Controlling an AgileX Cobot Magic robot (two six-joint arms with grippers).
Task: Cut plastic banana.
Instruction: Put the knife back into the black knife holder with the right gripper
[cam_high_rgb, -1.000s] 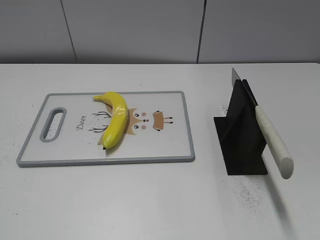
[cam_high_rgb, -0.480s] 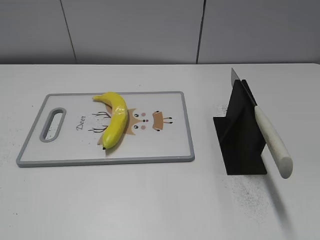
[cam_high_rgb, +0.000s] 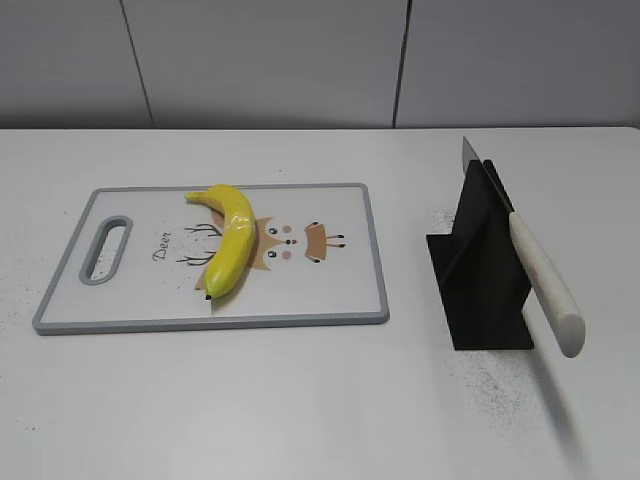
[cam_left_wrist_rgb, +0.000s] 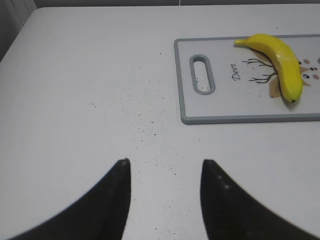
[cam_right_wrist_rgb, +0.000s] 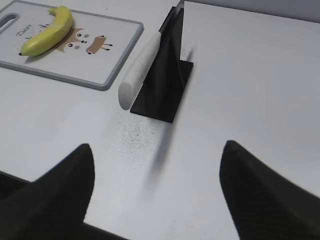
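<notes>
The yellow plastic banana (cam_high_rgb: 231, 238) lies whole on a white cutting board (cam_high_rgb: 330, 290) with a grey rim and a deer drawing. It also shows in the left wrist view (cam_left_wrist_rgb: 279, 55) and the right wrist view (cam_right_wrist_rgb: 47, 31). A knife with a white handle (cam_high_rgb: 545, 283) rests slanted in a black stand (cam_high_rgb: 480, 270), handle toward the front; it shows in the right wrist view (cam_right_wrist_rgb: 139, 68) too. My left gripper (cam_left_wrist_rgb: 165, 165) is open and empty over bare table, left of the board. My right gripper (cam_right_wrist_rgb: 157, 150) is open and empty, in front of the stand.
The white table (cam_high_rgb: 300, 400) carries fine dark specks in front of the stand. A grey panelled wall (cam_high_rgb: 300, 60) runs behind the table. The board has a handle slot (cam_high_rgb: 106, 250) at its left end.
</notes>
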